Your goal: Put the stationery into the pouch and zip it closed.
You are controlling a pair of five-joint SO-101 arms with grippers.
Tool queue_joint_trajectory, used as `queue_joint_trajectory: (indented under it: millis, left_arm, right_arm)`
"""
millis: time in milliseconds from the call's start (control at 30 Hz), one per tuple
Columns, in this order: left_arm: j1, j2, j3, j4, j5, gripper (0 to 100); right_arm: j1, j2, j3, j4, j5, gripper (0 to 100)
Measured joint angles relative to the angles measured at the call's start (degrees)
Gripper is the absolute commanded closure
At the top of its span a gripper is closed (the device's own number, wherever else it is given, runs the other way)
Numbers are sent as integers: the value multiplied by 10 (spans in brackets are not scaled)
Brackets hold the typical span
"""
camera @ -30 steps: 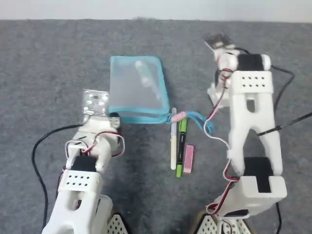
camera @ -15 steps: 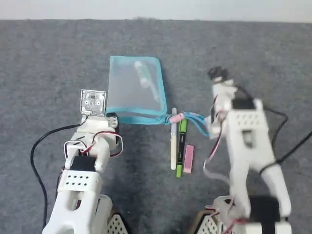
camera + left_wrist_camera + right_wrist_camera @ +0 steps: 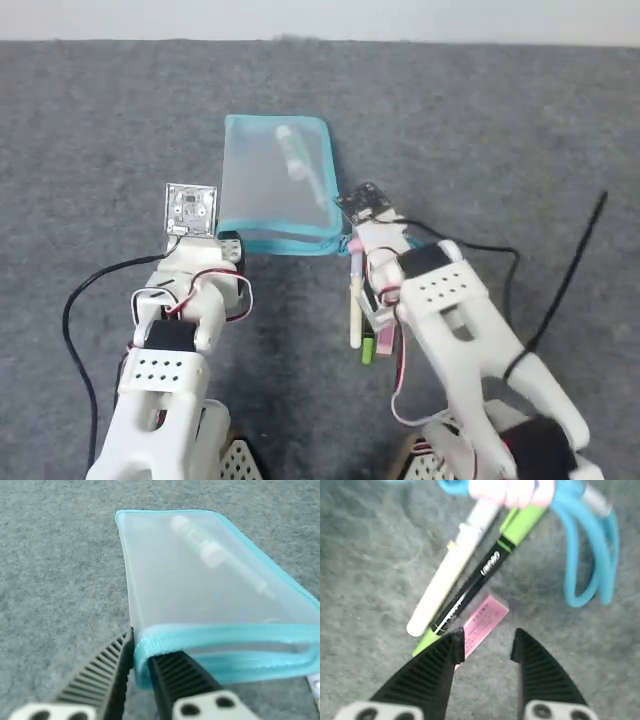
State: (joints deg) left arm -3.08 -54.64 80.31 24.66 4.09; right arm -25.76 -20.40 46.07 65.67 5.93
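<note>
The translucent teal-edged pouch lies flat with a pale tube inside. My left gripper is shut on the near left corner of its open edge. In front of the pouch lie a white pen, a green pen and a pink eraser. My right gripper hangs open just above the eraser and the pens' near ends, holding nothing.
The pouch's blue strap with a pink pull curls across the pens' far ends. Grey carpet covers the table, with free room to the right and at the back.
My right arm has swung from the back right down and to the left, and now sits over the pens and eraser. The left arm and the pouch have not moved.
</note>
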Motion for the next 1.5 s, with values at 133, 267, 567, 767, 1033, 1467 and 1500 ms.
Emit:
queue_joint_trajectory:
  millis: [133, 267, 567, 767, 1033, 1467, 1500]
  left_arm:
    - [0, 0, 0, 0, 0, 988]
    - [0, 0, 0, 0, 0, 988]
    - [0, 0, 0, 0, 0, 988]
    - [0, 0, 0, 0, 0, 988]
    - [0, 0, 0, 0, 0, 988]
    - [0, 0, 0, 0, 0, 988]
    - [0, 0, 0, 0, 0, 988]
  right_arm:
    - [-3, 63, 0, -14, -4, 829]
    - [-4, 98, -9, -34, -6, 833]
    - [30, 145, -4, -47, -6, 979]
    - [97, 146, -11, -44, 19, 991]
    - [317, 105, -165, 63, 195, 991]
    - [466, 324, -327, 13, 336, 989]
    - [467, 339, -336, 4, 335, 989]
